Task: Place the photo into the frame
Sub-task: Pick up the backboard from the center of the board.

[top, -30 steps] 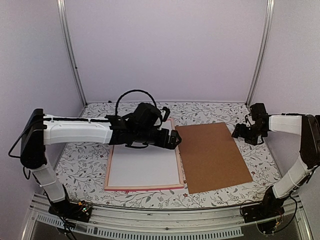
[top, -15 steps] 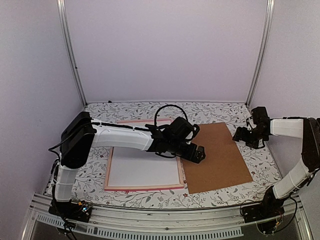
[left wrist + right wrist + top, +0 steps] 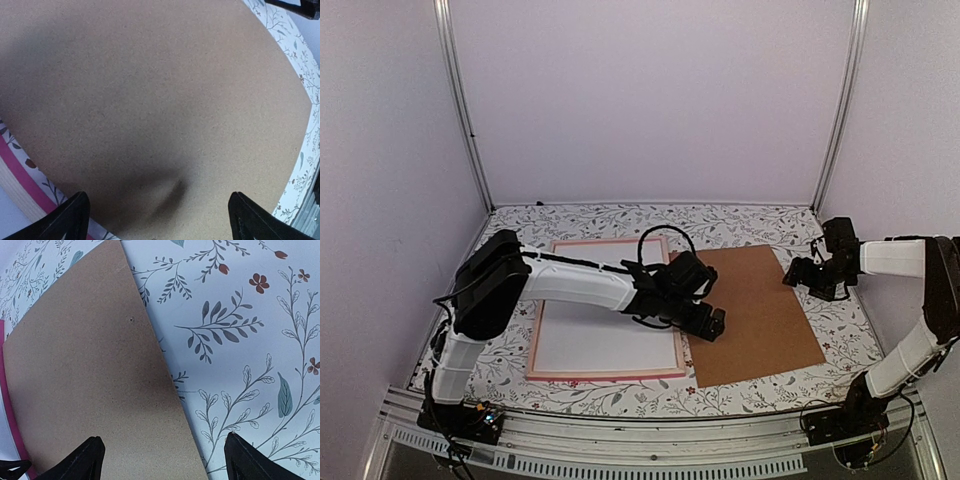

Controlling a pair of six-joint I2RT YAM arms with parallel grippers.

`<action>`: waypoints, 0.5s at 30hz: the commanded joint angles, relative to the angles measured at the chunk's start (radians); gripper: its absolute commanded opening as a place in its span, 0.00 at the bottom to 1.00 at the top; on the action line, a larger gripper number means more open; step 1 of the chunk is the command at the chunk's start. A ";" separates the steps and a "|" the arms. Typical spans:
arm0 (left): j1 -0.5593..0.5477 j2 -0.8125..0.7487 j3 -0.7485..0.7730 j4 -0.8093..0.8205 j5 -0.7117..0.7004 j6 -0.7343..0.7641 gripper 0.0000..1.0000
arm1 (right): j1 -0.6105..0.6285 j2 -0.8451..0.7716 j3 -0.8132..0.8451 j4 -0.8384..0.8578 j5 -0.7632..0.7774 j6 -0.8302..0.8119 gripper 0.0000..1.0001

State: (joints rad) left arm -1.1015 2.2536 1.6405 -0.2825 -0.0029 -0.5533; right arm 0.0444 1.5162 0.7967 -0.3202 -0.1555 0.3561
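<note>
The frame (image 3: 534, 340), thin pink border around a white sheet, lies flat left of centre. No canyon picture shows anywhere, so the photo is hidden from me. My left gripper (image 3: 712, 322) hovers open over the left edge of a plain brown backing board (image 3: 760, 310). In the left wrist view the board (image 3: 150, 90) fills the picture between the spread fingertips (image 3: 70, 220), and the left gripper (image 3: 160, 222) holds nothing. My right gripper (image 3: 800, 274) stands open at the board's far right corner. The right gripper (image 3: 165, 460) straddles the board's edge (image 3: 85, 375) and is empty.
A floral tablecloth (image 3: 510, 330) covers the table. The frame's pink edge (image 3: 20, 172) lies close beside the board. Metal posts (image 3: 465, 110) and pale walls close in the sides and back. A rail (image 3: 620, 440) runs along the near edge.
My left arm has swung right, from above the frame's far right part to above the board's left edge. The right gripper has barely shifted. Both stayed open.
</note>
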 commanded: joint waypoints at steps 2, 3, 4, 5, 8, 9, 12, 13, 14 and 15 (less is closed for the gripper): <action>-0.002 -0.023 -0.054 -0.070 -0.090 -0.020 0.99 | -0.006 -0.003 -0.016 0.023 -0.025 0.008 0.87; 0.000 -0.028 -0.064 -0.074 -0.101 -0.021 0.99 | -0.006 -0.005 -0.017 0.022 -0.026 0.010 0.87; 0.000 -0.036 -0.078 -0.075 -0.111 -0.025 0.99 | -0.006 -0.005 -0.018 0.023 -0.026 0.010 0.87; 0.004 -0.045 -0.092 -0.075 -0.119 -0.028 0.99 | -0.006 -0.005 -0.020 0.023 -0.025 0.009 0.87; 0.014 -0.069 -0.129 -0.066 -0.129 -0.040 1.00 | -0.006 0.000 -0.021 0.020 -0.020 0.006 0.87; 0.018 -0.075 -0.136 -0.061 -0.127 -0.043 1.00 | -0.006 0.003 -0.021 0.020 -0.017 0.004 0.87; 0.021 -0.072 -0.126 -0.050 -0.101 -0.041 1.00 | -0.007 0.026 -0.014 0.022 -0.012 -0.005 0.87; 0.021 -0.064 -0.113 -0.050 -0.087 -0.040 1.00 | -0.009 0.039 -0.010 0.026 -0.016 -0.012 0.87; 0.020 -0.056 -0.099 -0.050 -0.068 -0.040 1.00 | -0.011 0.057 -0.004 0.030 -0.026 -0.016 0.87; 0.017 -0.047 -0.086 -0.050 -0.061 -0.042 1.00 | -0.012 0.069 0.002 0.030 -0.033 -0.018 0.87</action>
State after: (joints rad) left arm -1.0912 2.1941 1.5291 -0.2935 -0.0975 -0.5785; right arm 0.0441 1.5345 0.7898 -0.3103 -0.1707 0.3550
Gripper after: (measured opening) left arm 0.996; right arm 0.869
